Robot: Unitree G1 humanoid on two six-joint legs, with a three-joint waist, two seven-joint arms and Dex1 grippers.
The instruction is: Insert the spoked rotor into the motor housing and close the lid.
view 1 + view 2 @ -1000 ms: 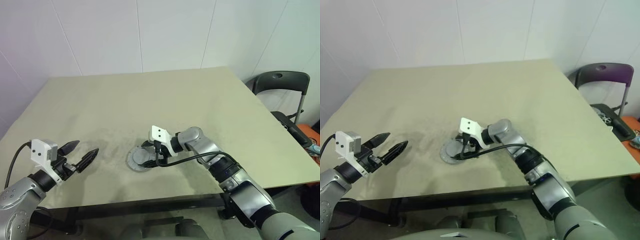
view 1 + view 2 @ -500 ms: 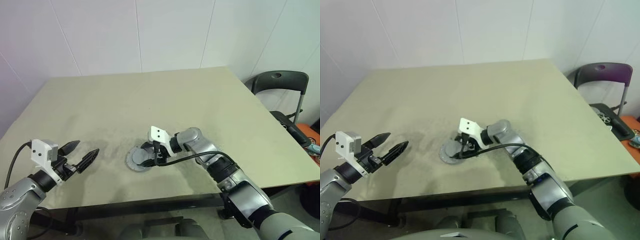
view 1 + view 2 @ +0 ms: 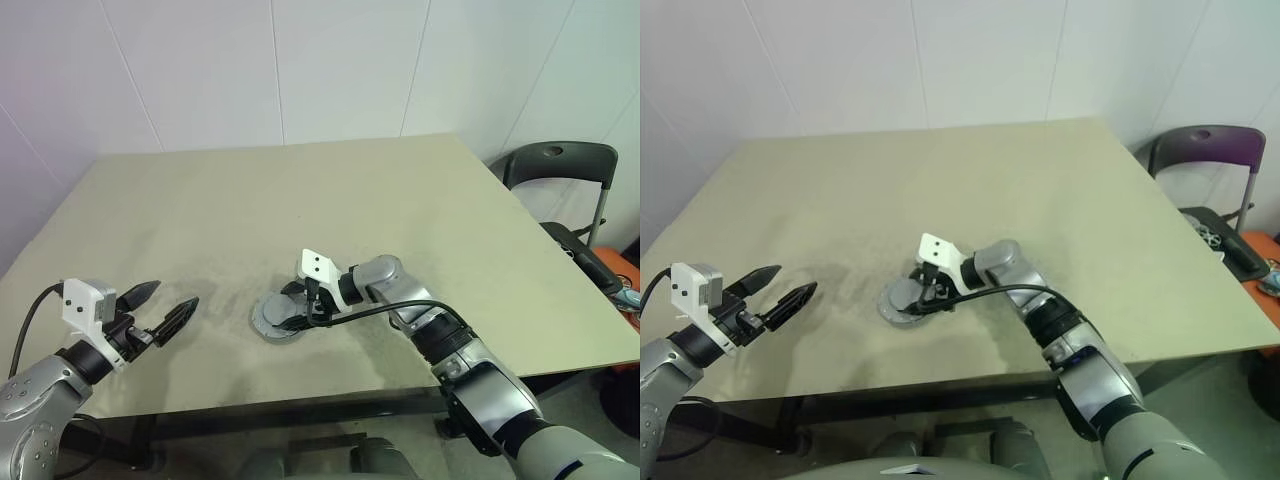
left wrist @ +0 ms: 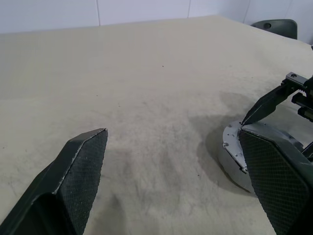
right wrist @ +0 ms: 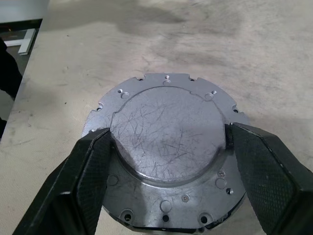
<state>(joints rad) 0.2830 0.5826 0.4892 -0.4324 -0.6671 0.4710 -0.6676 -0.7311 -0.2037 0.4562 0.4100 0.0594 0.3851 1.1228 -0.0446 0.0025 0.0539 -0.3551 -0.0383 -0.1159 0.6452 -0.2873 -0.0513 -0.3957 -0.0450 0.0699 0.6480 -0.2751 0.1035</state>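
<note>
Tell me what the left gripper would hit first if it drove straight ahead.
Probably the round grey metal lid that the right gripper straddles; bare tabletop lies between. Depth is hard to judge.

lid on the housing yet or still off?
On: the lid lies flat, grey back up, over the round assembly; the right gripper's fingers flank its raised centre.

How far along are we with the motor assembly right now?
Looks done: the lid lies plain grey back up on the table, apparently covering the motor housing; no rotor lies loose. In hand: the right gripper straddles the lid's raised centre, fingers at its sides. Left: confirming the seating, releasing. The left gripper hovers open.
</note>
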